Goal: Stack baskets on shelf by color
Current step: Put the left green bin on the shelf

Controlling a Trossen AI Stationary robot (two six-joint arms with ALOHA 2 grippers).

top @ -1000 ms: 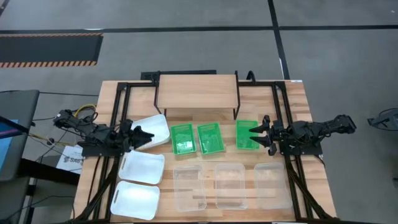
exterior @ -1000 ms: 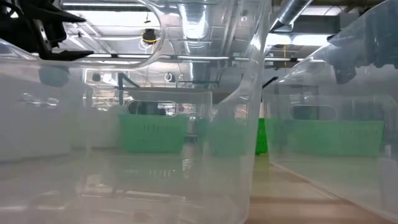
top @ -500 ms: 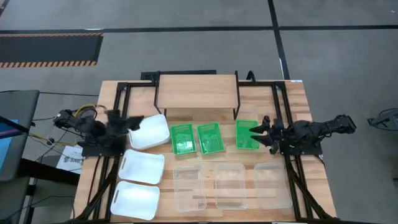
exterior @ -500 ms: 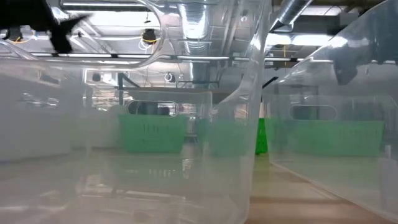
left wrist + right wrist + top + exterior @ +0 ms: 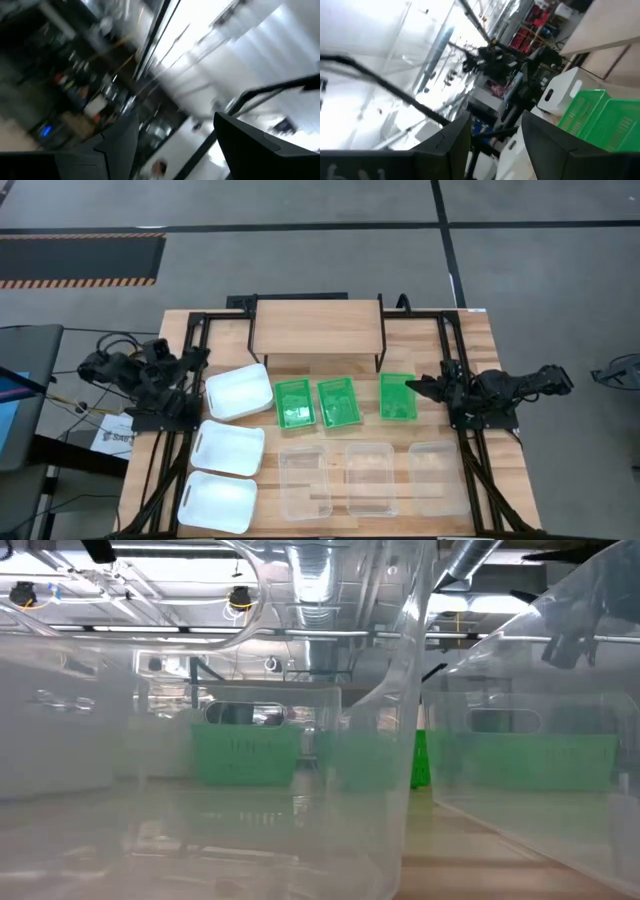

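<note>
The right gripper (image 5: 422,384) hangs with fingers spread, empty, just beside the right green basket (image 5: 397,396). The left gripper (image 5: 190,359) is folded back at the table's left edge, near the top white basket (image 5: 239,390), also spread. The shelf (image 5: 316,328) stands bare behind. In the low view, clear baskets (image 5: 300,790) blur everything.

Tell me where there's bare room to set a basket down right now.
The shelf top is bare. Bare table flanks it near the back corners. The middle is crowded: white baskets, green baskets, then clear baskets along the front.
</note>
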